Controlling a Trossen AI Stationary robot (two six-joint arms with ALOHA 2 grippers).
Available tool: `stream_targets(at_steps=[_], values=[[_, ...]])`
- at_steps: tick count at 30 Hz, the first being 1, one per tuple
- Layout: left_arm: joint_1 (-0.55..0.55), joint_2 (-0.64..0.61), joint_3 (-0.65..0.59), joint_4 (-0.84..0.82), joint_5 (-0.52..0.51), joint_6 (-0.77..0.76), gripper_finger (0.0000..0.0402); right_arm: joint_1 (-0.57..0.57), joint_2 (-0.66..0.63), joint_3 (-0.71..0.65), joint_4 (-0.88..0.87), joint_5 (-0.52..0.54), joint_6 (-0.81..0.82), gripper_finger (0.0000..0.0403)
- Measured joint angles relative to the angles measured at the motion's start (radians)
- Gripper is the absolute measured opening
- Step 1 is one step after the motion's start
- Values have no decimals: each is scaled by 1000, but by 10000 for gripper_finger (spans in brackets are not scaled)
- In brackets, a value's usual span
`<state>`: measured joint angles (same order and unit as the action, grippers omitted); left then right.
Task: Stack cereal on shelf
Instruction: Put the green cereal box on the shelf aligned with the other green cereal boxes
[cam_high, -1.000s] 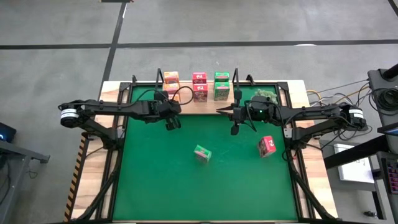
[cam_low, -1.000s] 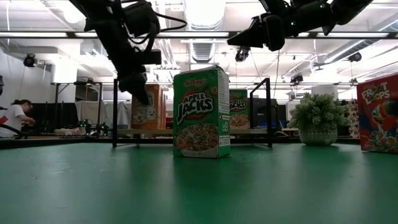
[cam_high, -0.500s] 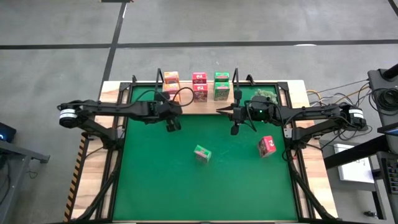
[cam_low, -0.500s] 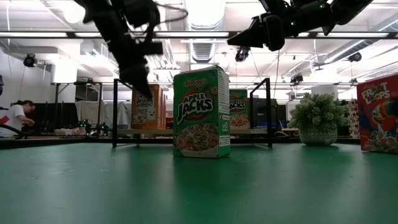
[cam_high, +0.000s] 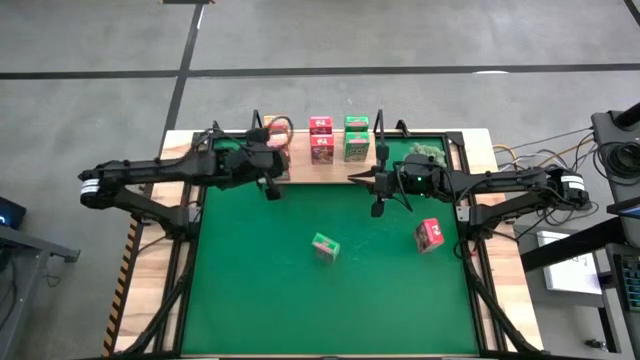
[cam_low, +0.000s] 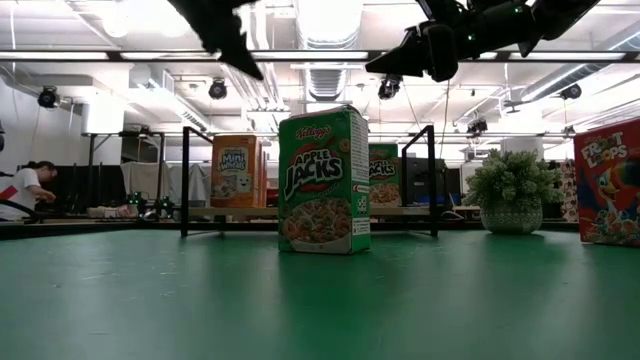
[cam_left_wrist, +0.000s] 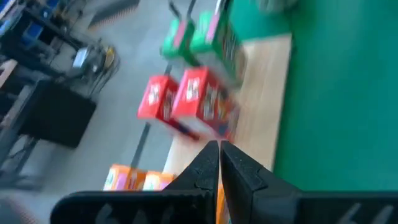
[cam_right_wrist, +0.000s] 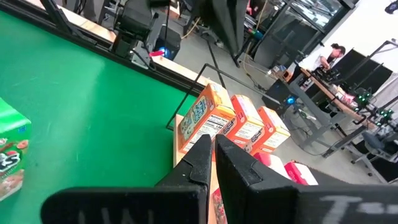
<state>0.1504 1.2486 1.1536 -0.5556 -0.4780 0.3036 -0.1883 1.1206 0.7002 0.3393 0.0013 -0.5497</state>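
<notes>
Orange (cam_high: 277, 128), pink (cam_high: 321, 137) and green (cam_high: 356, 137) cereal boxes stand on the wooden shelf (cam_high: 335, 166) at the table's far edge. A loose green box (cam_high: 325, 246) stands mid-mat, and a loose pink box (cam_high: 429, 235) stands to its right. My left gripper (cam_high: 283, 163) is shut and empty, raised over the shelf's front by the orange boxes, slanting down. In the left wrist view the pink boxes (cam_left_wrist: 189, 102) lie ahead of it. My right gripper (cam_high: 352, 178) is shut and empty, held level and high in front of the green boxes.
A fuzzy plant ball (cam_high: 425, 155) sits at the shelf's right end. Black wire uprights (cam_low: 184, 180) stand at the shelf's sides. The green mat (cam_high: 260, 290) is bare around the two loose boxes. A person (cam_low: 22, 185) is in the room far behind the table.
My left gripper has risen well above the mat, tipped from steeply down toward level, and drawn slightly toward the far edge over the orange boxes. It has stayed shut. No box has moved.
</notes>
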Motion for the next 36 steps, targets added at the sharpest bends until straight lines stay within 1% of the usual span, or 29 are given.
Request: stream_targets(at_steps=[4,6,11,16,20,24,28,32,36], values=[[-31,-68,-15,78,114,-42,0,0,0,0,0,0,57,12],[-59,-103,-40,118,152,-59,0,1,0,0,0,-1,109,12],[-157,-171,-137,265,156,-81,0,27,0,0,-53,-1,288,12],[-249,-191,-232,377,149,-107,0,104,0,16,-86,-2,469,12],[-288,-188,-282,421,147,-105,0,177,3,116,-248,-2,600,12],[-294,-189,-319,448,146,-107,0,226,29,254,-491,-3,773,12],[-294,-192,-324,451,144,-114,0,261,79,390,-715,-1,894,12],[-292,-191,-325,449,143,-85,0,301,156,515,-889,-1,946,12],[-292,-188,-325,445,97,-24,0,352,243,608,-984,-1,905,12]])
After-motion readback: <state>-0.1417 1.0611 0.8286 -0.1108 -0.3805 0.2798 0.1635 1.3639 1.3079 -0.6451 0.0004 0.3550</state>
